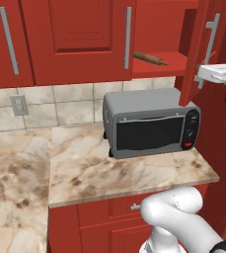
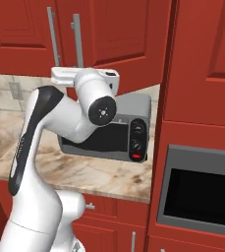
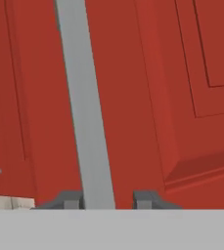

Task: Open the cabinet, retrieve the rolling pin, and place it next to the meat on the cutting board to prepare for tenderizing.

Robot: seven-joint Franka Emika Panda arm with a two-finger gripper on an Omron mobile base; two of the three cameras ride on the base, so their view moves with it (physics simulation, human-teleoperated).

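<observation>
1. Rolling pin [image 1: 150,58] lies on the cabinet [image 1: 160,65] shelf, right door [image 1: 199,47] swung open.
2. Looks light, stiff, likely to roll; grab it mid-body.
3. Gripper [image 3: 108,199] jaws are apart, straddling the door handle [image 3: 86,122].

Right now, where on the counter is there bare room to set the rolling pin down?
The counter is bare in front of the toaster oven along its front edge, and left of it toward the wall outlet. The far right corner is crowded by the toaster oven. The rolling pin lies on the open cabinet's shelf.
</observation>
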